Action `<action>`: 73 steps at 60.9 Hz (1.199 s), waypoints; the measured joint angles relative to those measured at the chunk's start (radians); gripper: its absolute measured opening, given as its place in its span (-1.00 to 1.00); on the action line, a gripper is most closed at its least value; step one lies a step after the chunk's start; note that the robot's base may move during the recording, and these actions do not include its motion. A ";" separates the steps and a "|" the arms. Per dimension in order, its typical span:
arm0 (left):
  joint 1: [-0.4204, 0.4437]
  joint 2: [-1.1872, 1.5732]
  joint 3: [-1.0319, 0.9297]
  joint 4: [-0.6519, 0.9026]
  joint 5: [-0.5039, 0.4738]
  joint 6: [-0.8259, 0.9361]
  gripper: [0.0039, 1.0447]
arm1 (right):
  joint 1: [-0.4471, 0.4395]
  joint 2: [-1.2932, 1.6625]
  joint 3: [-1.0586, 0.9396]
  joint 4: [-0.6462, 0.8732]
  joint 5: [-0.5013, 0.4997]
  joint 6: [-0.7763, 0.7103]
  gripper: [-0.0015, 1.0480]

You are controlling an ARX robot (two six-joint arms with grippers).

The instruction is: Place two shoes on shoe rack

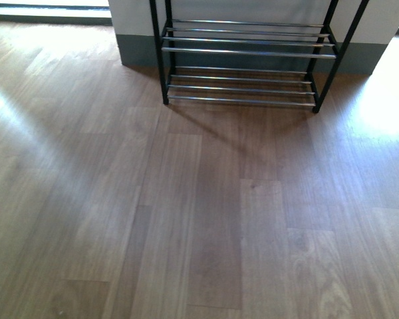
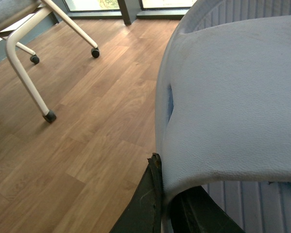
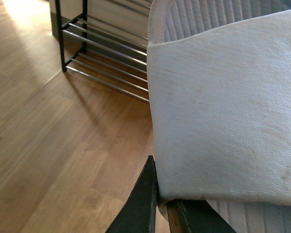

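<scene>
The shoe rack (image 1: pixel 243 50), black-framed with chrome bars, stands against the wall at the far side of the front view, and both tiers that show carry nothing. Neither arm shows there. In the left wrist view a pale blue slide (image 2: pixel 237 102) fills the frame, and my left gripper (image 2: pixel 165 194) is shut on the edge of its strap, held above the wood floor. In the right wrist view another pale blue slide (image 3: pixel 228 107) is pinched the same way by my right gripper (image 3: pixel 161 201). The shoe rack (image 3: pixel 104 51) shows beyond it. No grey sneakers are in view.
Wood plank floor (image 1: pixel 186 219) stretches between me and the rack. A white-legged chair on castors (image 2: pixel 34 63) stands off to the side in the left wrist view. A grey wall base (image 1: pixel 136 53) runs behind the rack.
</scene>
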 joint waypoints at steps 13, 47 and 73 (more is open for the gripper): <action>0.000 0.000 0.000 0.000 0.001 0.000 -0.97 | 0.000 0.000 0.000 0.000 0.003 0.000 -0.97; 0.000 0.000 0.000 0.000 0.002 0.000 -0.97 | -0.001 0.001 0.000 0.000 0.001 0.000 -0.97; 0.000 0.000 0.000 0.000 0.002 0.000 -0.97 | -0.001 0.000 0.000 0.000 0.005 0.000 -0.97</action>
